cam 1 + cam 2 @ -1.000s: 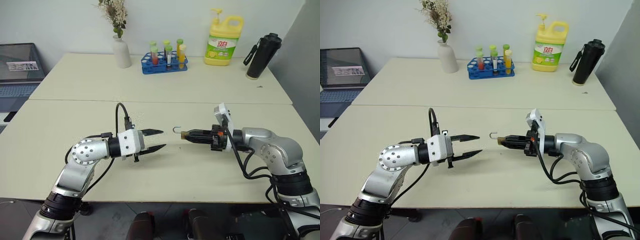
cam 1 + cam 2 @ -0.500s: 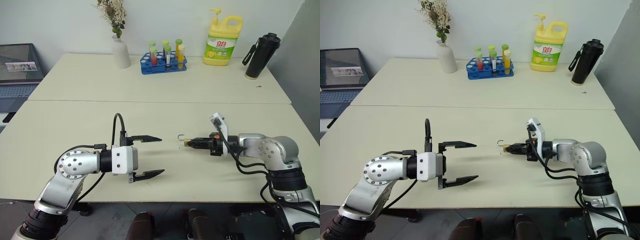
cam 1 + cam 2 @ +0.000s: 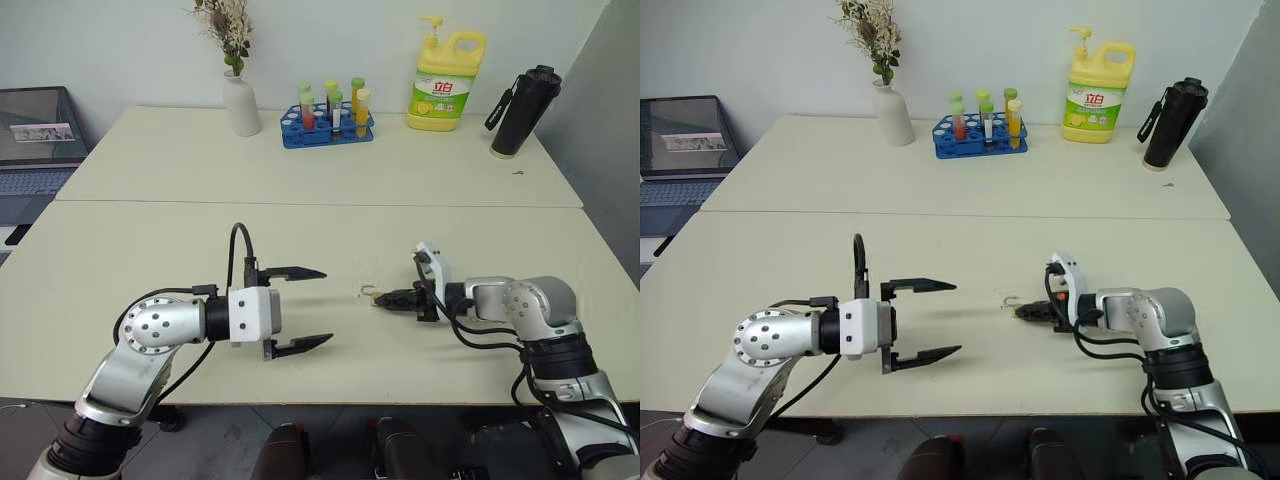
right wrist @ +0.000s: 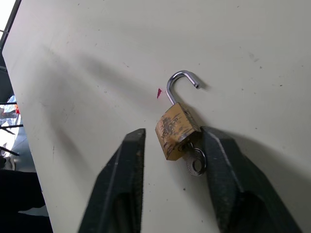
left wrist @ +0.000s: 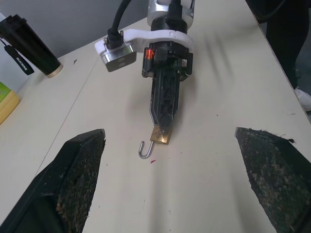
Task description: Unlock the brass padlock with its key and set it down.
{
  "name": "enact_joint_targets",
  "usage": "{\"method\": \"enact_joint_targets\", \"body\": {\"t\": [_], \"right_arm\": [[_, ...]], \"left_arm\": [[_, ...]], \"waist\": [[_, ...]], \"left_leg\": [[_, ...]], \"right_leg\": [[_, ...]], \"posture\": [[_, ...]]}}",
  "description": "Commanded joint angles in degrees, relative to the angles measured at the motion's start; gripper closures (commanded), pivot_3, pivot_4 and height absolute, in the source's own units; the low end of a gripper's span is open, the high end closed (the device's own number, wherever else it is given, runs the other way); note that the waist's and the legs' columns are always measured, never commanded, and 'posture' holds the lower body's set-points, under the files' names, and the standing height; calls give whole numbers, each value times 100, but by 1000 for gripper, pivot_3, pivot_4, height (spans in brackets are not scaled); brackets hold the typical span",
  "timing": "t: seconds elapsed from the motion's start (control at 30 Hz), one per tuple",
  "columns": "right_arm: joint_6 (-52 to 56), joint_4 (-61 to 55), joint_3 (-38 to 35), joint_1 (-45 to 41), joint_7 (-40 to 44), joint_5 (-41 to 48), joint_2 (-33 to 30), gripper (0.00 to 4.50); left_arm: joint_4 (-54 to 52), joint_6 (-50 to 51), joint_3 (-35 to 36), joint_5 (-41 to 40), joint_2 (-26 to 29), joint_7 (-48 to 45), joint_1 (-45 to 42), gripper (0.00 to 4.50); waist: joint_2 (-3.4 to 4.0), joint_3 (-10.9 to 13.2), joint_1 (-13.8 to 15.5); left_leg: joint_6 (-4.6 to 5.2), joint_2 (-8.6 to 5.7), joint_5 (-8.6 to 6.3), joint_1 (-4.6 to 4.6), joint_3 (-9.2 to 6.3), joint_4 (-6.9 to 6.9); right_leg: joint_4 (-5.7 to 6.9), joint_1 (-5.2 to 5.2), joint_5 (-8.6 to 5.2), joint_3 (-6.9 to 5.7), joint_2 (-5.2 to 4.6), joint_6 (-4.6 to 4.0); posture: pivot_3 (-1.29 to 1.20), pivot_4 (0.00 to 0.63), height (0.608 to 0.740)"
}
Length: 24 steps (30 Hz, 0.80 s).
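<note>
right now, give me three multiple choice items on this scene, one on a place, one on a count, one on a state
1. Where is the padlock?
A. lying on the near table, at the right tool's tips
B. in the blue rack
C. between the left tool's fingers

2. How many white vases stand on the far table?
A. three
B. one
C. none

3. What state is the padlock's shackle in?
A. shut in the body
B. missing
C. swung open, one end free

Answers:
1 A, the right wrist view shows it resting on the tabletop between the right tool's parted fingers.
2 B, a single vase with dried flowers stands beside the tube rack.
3 C, the silvery hook's free end hangs clear of the brass body, with the key in the bottom.
</note>
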Motion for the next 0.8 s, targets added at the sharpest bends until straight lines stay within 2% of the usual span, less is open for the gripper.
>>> {"method": "enact_joint_targets", "body": {"t": [0.03, 0.2, 0.27, 0.5, 0.63, 0.8], "right_arm": [[-231, -160, 0, 38, 177, -194, -445, 1564], [-1400, -699, 573, 361, 870, -749, -1247, 33], [-2209, -935, 703, 527, 1229, -1080, -1585, 33], [-4176, -1581, 500, 1191, 2022, -1532, -2020, 33], [-4793, -1575, 358, 1429, 2112, -1818, -2197, 33], [-4818, -1592, 221, 1578, 2174, -1744, -2186, 33]], "left_arm": [[-148, 259, 49, -135, -31, 108, 39, 0], [-174, 766, 87, -91, 83, 165, 203, 0], [-195, 1035, 147, -46, 109, 304, 274, 0], [-301, 1620, 333, -149, 268, 429, 230, 0], [-308, 1727, 379, -306, 289, 331, 183, 0], [-160, 1584, 326, -391, 242, 125, 11, 0]], "waist": [[0, 0, 10], [-1, 0, 13], [0, 0, 18], [0, 4, -6], [-1, 4, 2], [-3, 5, 10]], "left_leg": [[0, -1, 0, 0, -1, 0], [0, -4, 0, 0, -1, 2], [0, -3, 0, 0, -3, 2], [0, 11, 0, 2, -5, -1], [0, 3, 0, 2, 0, 1], [0, 1, 0, 2, 1, 3]], "right_leg": [[0, 0, 0, -1, 0, 0], [-3, 3, -1, -2, -3, 1], [-4, 2, -1, -3, -2, 2], [-4, 0, -1, -3, -1, 2], [-3, 0, -2, -1, -1, 1], [-3, 2, -2, 0, -2, 1]], "posture": [[0, 150, 740], [0, 150, 740], [0, 150, 740], [0, 150, 740], [0, 150, 740], [0, 150, 740]]}}
